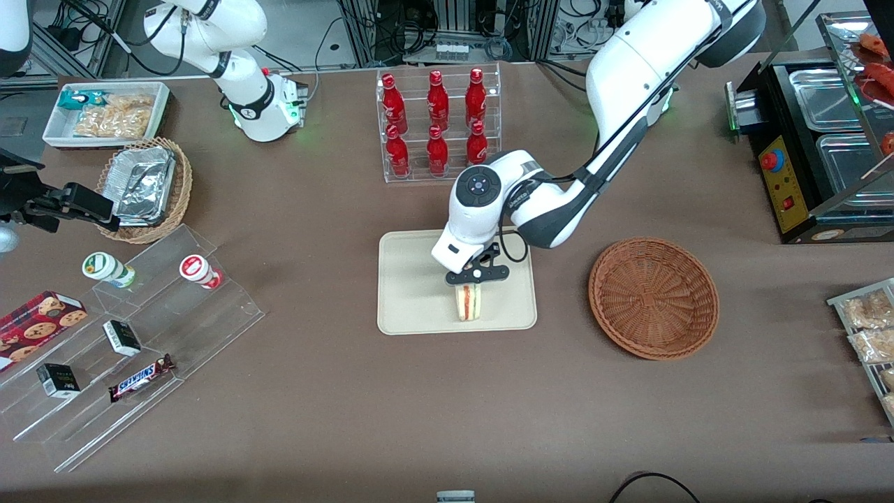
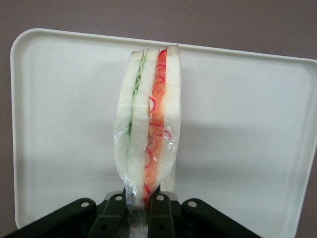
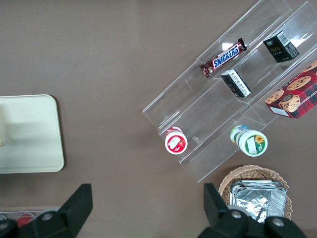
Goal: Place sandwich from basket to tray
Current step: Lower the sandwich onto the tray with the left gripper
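The claw (image 1: 476, 281) hangs over the tray (image 1: 405, 279), pinched on the narrow end of the wrapped sandwich (image 1: 468, 302), which stands on edge over the tray's nearer rim; the basket (image 1: 653, 297) sits beside it, bare. Released from this upright pose, the sandwich could topple and slide off onto the counter (image 1: 447, 405).

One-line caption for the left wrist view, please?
Gripper shut on the wrapped sandwich, holding it over the cream tray.
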Robot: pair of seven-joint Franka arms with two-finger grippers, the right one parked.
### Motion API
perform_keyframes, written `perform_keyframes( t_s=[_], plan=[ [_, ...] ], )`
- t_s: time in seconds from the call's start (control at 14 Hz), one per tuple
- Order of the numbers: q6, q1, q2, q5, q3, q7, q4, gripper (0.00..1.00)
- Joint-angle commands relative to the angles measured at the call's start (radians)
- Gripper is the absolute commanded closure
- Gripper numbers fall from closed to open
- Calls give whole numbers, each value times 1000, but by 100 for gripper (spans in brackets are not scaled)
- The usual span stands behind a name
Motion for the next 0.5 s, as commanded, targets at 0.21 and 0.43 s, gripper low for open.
perform_keyframes(
  t_s=[0.21, 0.43],
  plan=[
    [-13, -32, 38, 41, 14, -62, 51, 89],
    [-12, -32, 47, 41, 14, -60, 61, 88]
  ],
)
